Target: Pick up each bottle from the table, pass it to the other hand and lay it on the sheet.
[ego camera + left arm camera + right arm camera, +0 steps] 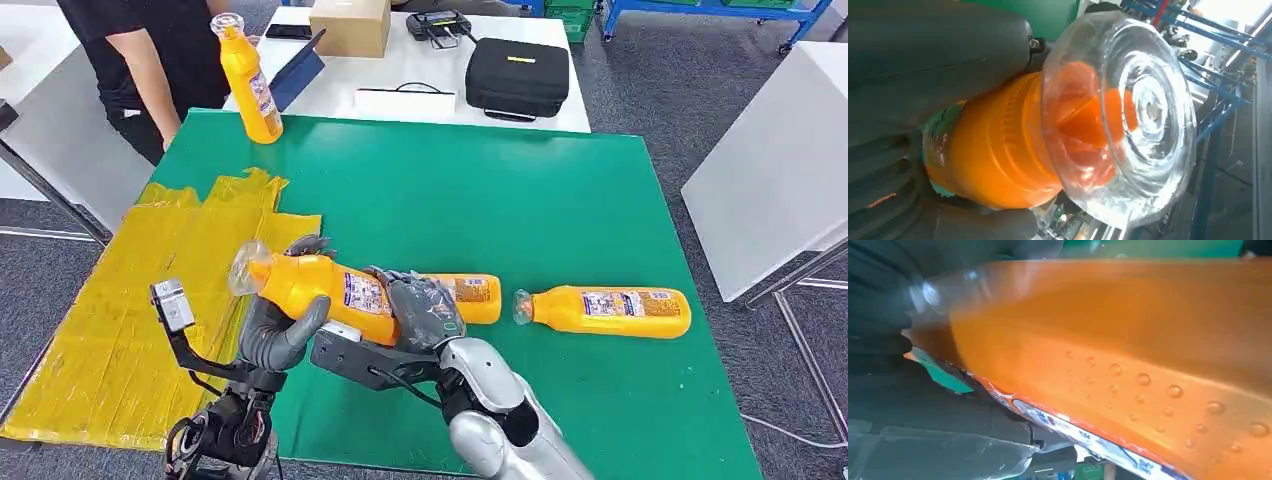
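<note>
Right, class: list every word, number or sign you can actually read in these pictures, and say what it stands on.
None can be read.
Held bottle: printed label, too small; blurred in the right wrist view.
Lying bottle: label print too small.
Upright bottle: label too small.
Black case: yellow mark, unreadable.

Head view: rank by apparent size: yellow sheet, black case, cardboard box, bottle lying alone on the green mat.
1. yellow sheet, clearly largest.
2. bottle lying alone and black case: too close to rank; the bottle is longer and slimmer, and it sits nearer the camera.
3. cardboard box, smallest, though cut off by the frame's top edge.
</note>
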Action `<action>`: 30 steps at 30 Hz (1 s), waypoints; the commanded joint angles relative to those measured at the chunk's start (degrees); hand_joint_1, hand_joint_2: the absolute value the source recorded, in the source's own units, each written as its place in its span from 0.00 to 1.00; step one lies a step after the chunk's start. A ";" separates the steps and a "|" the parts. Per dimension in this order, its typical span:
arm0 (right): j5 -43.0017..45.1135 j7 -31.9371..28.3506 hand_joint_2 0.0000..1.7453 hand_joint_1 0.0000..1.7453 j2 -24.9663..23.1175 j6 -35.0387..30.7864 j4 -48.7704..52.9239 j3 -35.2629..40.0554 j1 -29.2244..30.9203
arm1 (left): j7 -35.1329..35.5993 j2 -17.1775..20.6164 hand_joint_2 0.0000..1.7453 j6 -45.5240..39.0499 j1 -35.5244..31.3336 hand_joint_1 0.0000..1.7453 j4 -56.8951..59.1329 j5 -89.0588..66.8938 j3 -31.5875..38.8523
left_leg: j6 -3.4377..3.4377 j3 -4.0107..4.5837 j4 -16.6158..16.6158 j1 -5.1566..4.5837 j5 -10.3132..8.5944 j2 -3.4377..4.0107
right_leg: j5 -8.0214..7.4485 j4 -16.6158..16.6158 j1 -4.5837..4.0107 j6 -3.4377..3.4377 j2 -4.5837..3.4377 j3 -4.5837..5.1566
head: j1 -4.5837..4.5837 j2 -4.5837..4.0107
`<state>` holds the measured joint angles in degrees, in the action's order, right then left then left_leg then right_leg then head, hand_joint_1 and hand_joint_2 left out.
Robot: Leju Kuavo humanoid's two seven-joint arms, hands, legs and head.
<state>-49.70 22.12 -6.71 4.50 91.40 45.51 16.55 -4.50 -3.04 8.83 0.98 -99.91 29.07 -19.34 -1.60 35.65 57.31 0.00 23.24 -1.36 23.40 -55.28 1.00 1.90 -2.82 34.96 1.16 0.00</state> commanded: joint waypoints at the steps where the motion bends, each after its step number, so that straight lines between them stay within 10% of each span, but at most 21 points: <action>1: 0.28 0.41 1.00 1.00 2.15 0.42 0.75 2.41 1.50 | -0.25 1.85 1.00 -0.67 -0.24 1.00 0.41 -0.83 -2.30 | 0.07 -0.14 -0.02 -0.01 0.04 0.07 | 0.04 0.01 -0.03 -0.07 0.15 -0.13 | 0.00 0.00; 22: 2.03 2.96 1.00 1.00 2.77 0.89 3.97 3.35 2.57 | -1.19 1.53 1.00 -2.18 1.07 1.00 -2.01 0.12 -0.45 | 0.08 -0.13 -0.02 -0.03 0.04 0.08 | 0.04 -0.01 -0.01 -0.08 0.15 -0.12 | 0.02 0.00; 23: 1.26 2.57 1.00 0.01 2.84 -1.05 4.38 3.29 2.56 | -1.50 1.42 1.00 -2.40 1.22 1.00 -2.14 0.38 -0.16 | 0.07 -0.10 -0.01 -0.01 0.03 0.08 | 0.02 0.00 -0.03 -0.07 0.12 -0.10 | 0.00 0.00; 24: 1.20 2.46 0.00 0.00 2.98 -1.92 4.94 2.95 2.43 | -1.91 1.40 1.00 -2.74 1.48 1.00 -2.49 0.59 0.37 | 0.09 -0.18 0.01 -0.02 0.07 0.12 | 0.06 -0.03 -0.03 -0.10 0.15 -0.17 | 0.02 0.00; 30: -4.26 -3.48 0.00 0.00 2.75 -9.60 -2.70 -6.63 -3.04 | -2.57 0.77 1.00 -3.65 0.93 1.00 -4.04 0.22 5.90 | 0.11 -0.37 -0.12 0.01 0.05 -0.01 | 0.07 0.13 -0.07 -0.11 0.35 -0.42 | 0.00 0.00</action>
<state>-49.09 25.36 -5.46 2.75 96.39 46.82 16.31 -7.10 -2.71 5.70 2.77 -103.71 29.48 -19.41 -1.60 35.66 57.31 0.00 23.24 -1.36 23.40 -55.28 1.00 1.90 -2.82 34.97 1.16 0.00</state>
